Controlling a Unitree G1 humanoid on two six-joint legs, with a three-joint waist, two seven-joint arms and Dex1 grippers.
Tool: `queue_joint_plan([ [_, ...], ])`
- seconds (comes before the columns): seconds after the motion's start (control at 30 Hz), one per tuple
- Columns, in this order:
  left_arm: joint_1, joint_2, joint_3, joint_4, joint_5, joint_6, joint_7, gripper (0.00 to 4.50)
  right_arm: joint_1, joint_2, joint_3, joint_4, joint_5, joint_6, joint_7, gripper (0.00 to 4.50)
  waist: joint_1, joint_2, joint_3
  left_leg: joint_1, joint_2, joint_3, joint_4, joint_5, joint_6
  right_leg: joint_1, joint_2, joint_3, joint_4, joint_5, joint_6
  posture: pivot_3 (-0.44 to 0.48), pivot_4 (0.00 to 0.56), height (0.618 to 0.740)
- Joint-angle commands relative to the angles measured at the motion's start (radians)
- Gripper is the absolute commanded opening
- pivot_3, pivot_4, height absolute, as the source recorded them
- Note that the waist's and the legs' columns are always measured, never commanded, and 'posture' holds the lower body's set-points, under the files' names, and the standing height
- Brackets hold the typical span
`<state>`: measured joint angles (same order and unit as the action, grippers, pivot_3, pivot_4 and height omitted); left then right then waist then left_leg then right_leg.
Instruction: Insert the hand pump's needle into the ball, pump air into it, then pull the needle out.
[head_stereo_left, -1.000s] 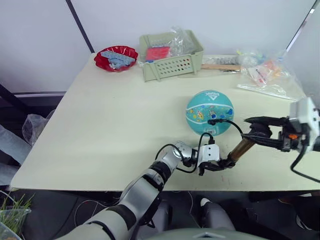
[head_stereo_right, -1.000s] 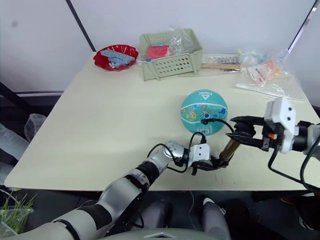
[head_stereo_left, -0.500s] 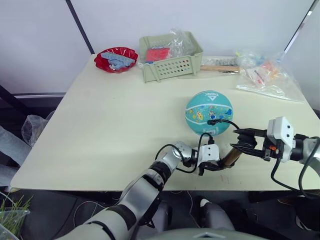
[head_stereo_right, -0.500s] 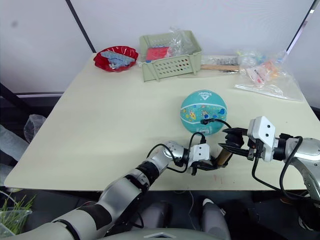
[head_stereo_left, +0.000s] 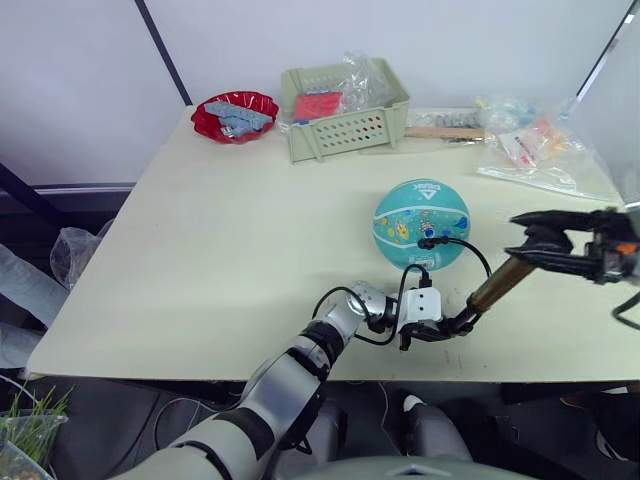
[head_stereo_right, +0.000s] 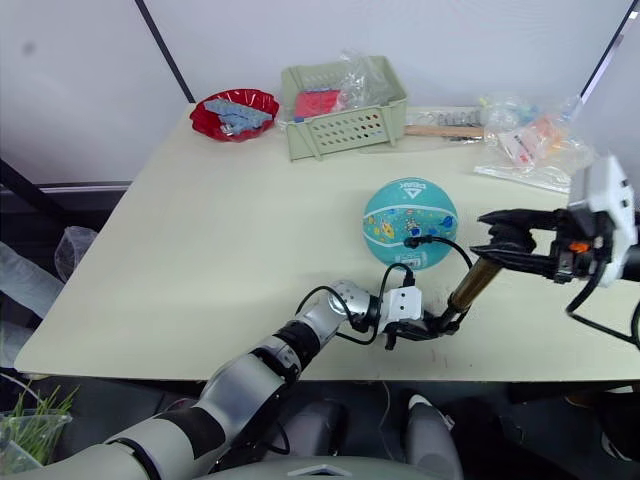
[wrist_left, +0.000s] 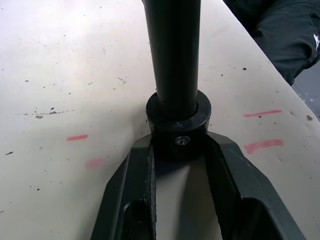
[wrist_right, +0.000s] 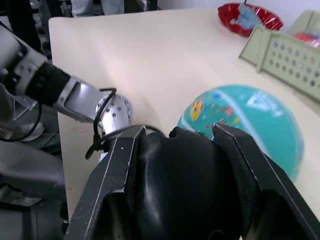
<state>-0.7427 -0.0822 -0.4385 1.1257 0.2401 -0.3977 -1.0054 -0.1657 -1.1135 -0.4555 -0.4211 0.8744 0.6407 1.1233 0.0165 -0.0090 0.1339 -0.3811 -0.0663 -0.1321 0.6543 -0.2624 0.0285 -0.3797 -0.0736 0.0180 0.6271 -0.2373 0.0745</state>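
Pump (head_stereo_left: 494, 284): bronze cylinder held slanted above the near part of the desk (head_stereo_left: 220, 230), its long axis running from the lower black cap at the near left up toward the far right. Left gripper (head_stereo_left: 447, 328) is clamping the lower cap, fingers (wrist_left: 132, 175) pressing on either side of the black collar. Right gripper (head_stereo_left: 535, 245) is closing around the upper black handle end, fingers (wrist_right: 112, 170) bracketing the dark knob. Hose (head_stereo_left: 470, 250) is looping from the pump to the needle fitting (head_stereo_left: 426, 242), which is sitting against the near side of the ball (head_stereo_left: 421, 224); the pin itself is too small to make out. Ball is resting on the desk just beyond the left gripper, to the left of the right one. Judgement: pumping is under way, and the coming stroke depends on the right gripper travelling along the pump's slanted axis while the left is anchoring the base.
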Motion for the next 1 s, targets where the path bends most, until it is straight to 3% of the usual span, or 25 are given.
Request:
queue_joint_plan([
  [0.03, 0.032, 0.023, -0.039, 0.075, 0.06, 0.036, 0.002, 0.98, -0.057, -0.061, -0.115, -0.006, 0.054, 0.043, -0.002, 1.63, 0.0, 0.0, 0.0, 0.0, 0.0, 0.0, 0.0, 0.0, 0.0, 0.0, 0.0, 0.0, 0.0, 0.0, 0.0, 0.0, 0.15, 0.74],
  [0.3, 0.032, 0.02, -0.039, 0.075, 0.06, 0.036, 0.003, 0.98, -0.1, -0.09, -0.127, -0.008, 0.119, 0.143, -0.027, 1.63, 0.001, 0.001, 0.001, -0.001, 0.0, 0.0, 0.0, 0.0, 0.0, -0.001, -0.001, 0.0, 0.0, 0.0, 0.0, 0.0, 0.15, 0.74],
  [0.6, 0.027, 0.023, -0.038, 0.075, 0.059, 0.038, -0.003, 0.98, 0.083, 0.032, 0.068, -0.066, -0.095, -0.02, -0.021, 1.63, -0.001, -0.003, -0.001, 0.001, 0.001, 0.0, 0.0, 0.0, 0.0, 0.0, 0.0, 0.0, 0.0, 0.0, 0.0, 0.0, 0.15, 0.74],
  [1.0, 0.036, 0.019, -0.038, 0.067, 0.057, 0.042, 0.002, 0.98, 0.238, 0.242, 0.334, 0.079, -0.432, -0.368, -0.089, 1.63, -0.002, -0.01, -0.006, 0.002, 0.001, 0.0, 0.0, 0.0, 0.0, 0.001, 0.001, 0.0, 0.0, 0.0, 0.0, 0.0, 0.15, 0.74],
])
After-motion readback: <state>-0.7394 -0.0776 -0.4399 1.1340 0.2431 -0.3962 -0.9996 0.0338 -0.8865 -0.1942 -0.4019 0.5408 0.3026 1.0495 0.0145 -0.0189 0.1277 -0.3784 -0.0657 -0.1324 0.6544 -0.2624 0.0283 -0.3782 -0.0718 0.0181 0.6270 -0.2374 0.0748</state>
